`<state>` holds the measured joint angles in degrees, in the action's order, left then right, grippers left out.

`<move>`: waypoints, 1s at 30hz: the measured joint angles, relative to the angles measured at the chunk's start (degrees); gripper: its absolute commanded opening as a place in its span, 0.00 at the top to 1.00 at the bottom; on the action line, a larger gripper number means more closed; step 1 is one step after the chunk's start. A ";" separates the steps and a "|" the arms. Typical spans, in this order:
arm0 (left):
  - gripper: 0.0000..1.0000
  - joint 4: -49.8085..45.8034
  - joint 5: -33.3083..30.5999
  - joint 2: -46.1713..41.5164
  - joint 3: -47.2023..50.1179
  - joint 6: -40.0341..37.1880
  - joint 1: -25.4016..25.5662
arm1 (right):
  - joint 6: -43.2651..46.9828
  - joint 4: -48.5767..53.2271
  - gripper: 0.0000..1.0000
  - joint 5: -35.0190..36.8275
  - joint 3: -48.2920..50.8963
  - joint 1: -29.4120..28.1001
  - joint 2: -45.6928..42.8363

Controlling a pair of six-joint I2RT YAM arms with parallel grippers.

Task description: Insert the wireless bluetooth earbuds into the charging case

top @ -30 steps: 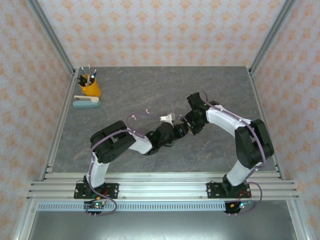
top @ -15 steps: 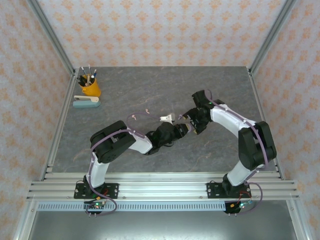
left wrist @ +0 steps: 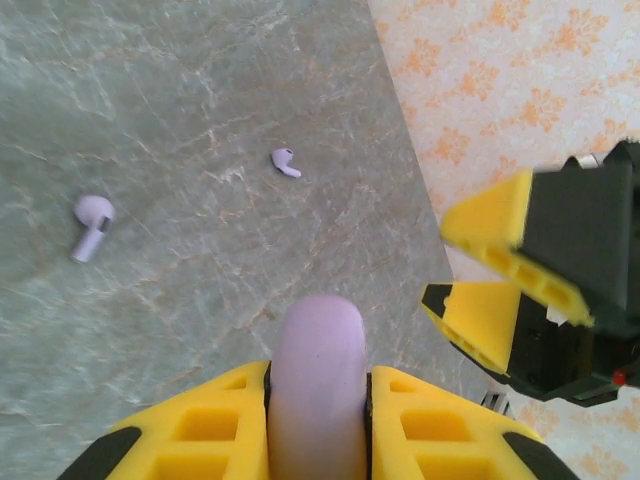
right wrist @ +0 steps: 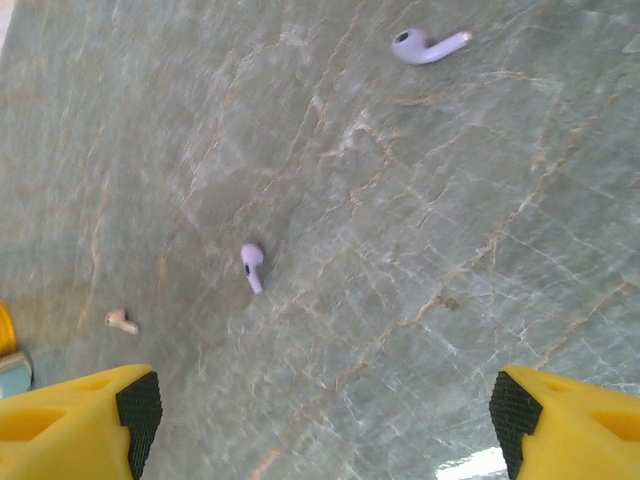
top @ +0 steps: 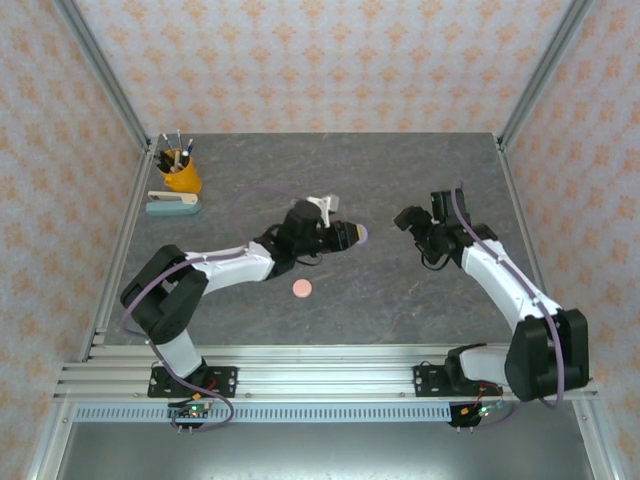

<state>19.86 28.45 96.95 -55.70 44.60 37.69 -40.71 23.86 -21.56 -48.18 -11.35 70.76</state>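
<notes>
The purple charging case (left wrist: pixel 320 345) is clamped edge-on by the left gripper (top: pixel 344 236). The right gripper (right wrist: pixel 325 420) is now spread wide and has been drawn away, so the case is held by one arm alone. The purple earbuds (left wrist: pixel 92 222) are left lying on the table (top: pixel 420 180), and probably none is inserted yet. A pink case (top: pixel 301 289) is seen near the left arm, apparently closed.
</notes>
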 measured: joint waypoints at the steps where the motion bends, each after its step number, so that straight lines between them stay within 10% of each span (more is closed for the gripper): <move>1: 1.00 -1.42 1.62 -0.20 -0.55 -1.22 -1.42 | 1.68 -1.81 0.15 -1.46 1.64 0.07 -1.33; 13: 1.00 -15.80 16.35 -0.22 -7.17 -10.73 -5.92 | 9.31 -21.81 0.21 -24.48 11.39 0.04 -7.61; 30: 1.00 -15.37 18.08 -0.24 -7.72 -9.68 -5.92 | 9.94 -25.75 0.26 -28.61 9.77 -4.11 -2.14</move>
<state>4.49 46.52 96.71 -63.42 34.92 31.77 -30.76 -1.89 -50.17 -38.41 -15.46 68.62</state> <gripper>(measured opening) 0.215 0.744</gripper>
